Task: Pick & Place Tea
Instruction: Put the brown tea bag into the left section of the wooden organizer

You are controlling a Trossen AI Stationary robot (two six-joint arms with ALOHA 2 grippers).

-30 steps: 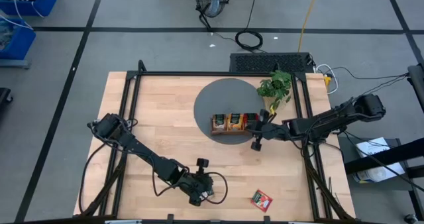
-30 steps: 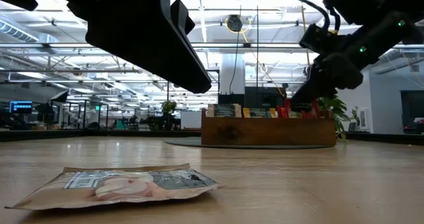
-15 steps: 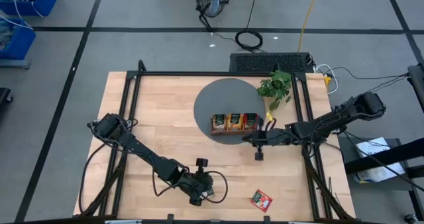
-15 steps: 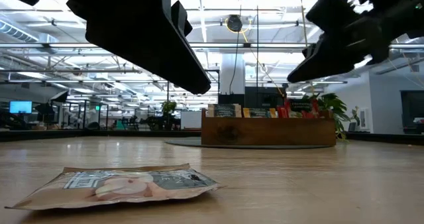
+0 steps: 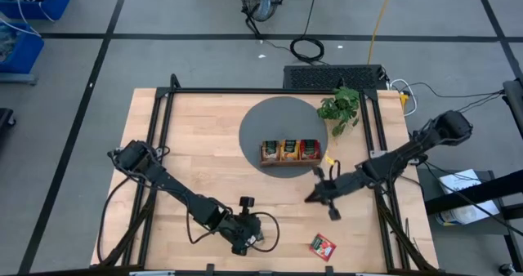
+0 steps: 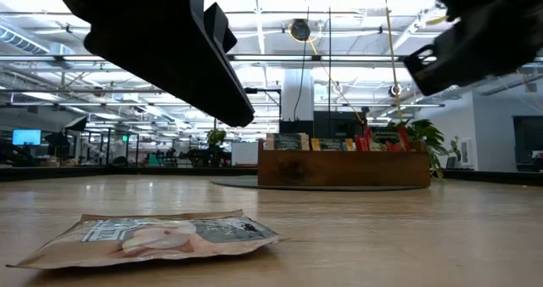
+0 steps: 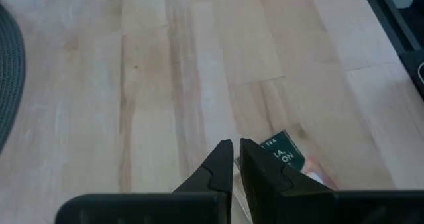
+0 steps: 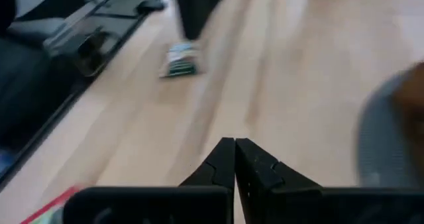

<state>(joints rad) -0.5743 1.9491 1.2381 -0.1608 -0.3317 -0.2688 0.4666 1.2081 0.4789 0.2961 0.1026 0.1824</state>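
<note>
Near the table's front edge, well apart from the tray, a red tea sachet (image 5: 323,247) lies flat on the bare wood, and a pale sachet (image 6: 161,234) lies nearer the left arm, close under its wrist. The wooden tray (image 5: 290,162) stands on the round grey mat (image 5: 274,117) with sachets upright in all three compartments, the leafy plant (image 5: 341,106) just beside the mat.

The right gripper (image 5: 313,199) hangs over open wood between the tray and the red sachet, its fingers pressed together and holding nothing. The left gripper (image 5: 260,240) sits low at the front edge, its fingers (image 7: 222,159) almost touching and empty, a sachet showing just past their tips in its wrist view.

The step in hand looks like the reach for the next loose sachet, probably the red one. That calls for the right fingers to part, come down over one edge of the flat packet, and pinch it without sliding it off the table.
</note>
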